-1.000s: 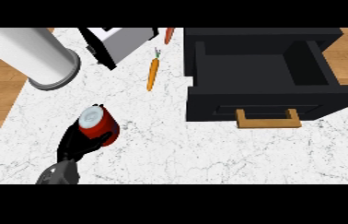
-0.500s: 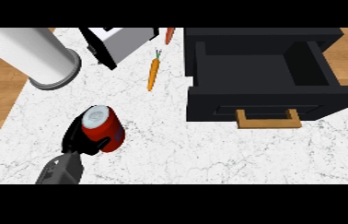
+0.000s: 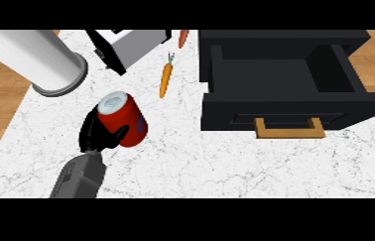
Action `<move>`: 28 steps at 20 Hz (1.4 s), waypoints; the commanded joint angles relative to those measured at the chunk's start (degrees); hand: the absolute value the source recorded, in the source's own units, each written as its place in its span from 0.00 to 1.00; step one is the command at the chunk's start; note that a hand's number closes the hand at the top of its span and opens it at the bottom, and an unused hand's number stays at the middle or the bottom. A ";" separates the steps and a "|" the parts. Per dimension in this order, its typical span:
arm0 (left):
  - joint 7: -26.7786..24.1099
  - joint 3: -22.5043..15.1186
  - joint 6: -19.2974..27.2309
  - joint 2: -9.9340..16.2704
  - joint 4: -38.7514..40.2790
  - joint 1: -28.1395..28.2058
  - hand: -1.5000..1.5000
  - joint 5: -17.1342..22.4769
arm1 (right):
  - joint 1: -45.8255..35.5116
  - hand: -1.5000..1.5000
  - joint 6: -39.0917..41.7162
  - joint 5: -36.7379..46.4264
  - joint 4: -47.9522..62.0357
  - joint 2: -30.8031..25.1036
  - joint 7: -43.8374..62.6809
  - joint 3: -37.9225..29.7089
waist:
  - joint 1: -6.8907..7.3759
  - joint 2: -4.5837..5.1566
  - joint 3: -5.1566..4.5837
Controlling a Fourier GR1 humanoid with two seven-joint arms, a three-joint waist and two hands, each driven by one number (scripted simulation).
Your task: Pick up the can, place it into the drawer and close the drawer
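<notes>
The left hand (image 3: 101,136) is curled around the red can (image 3: 124,118), so the carrying step seems next: rightwards, over into the open drawer (image 3: 282,76).

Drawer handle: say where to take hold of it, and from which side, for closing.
Take the tan handle at the middle of its long front bar. It sticks out from the open black drawer toward the robot, so come from the near side, probably from above, and push away.

kitchen, marble counter (image 3: 219,155), carrot (image 3: 166,78), drawer (image 3: 282,86)
</notes>
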 commanded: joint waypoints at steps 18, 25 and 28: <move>23.45 -11.24 25.60 -1.73 -25.58 -14.08 1.00 -3.50 | 3.57 0.00 -4.10 0.27 -3.79 0.70 -1.12 4.79 | -0.45 0.06 0.00; 28.67 -14.15 28.87 -1.20 -29.00 -17.99 1.00 -6.13 | 2.85 0.00 -0.08 -1.79 -2.13 0.67 -0.31 -0.15 | -0.35 0.02 0.00; 29.30 -17.25 34.06 -1.74 -27.59 -21.74 1.00 -5.92 | -1.25 0.00 -3.84 4.80 0.59 0.70 -2.49 4.70 | -0.20 0.13 0.01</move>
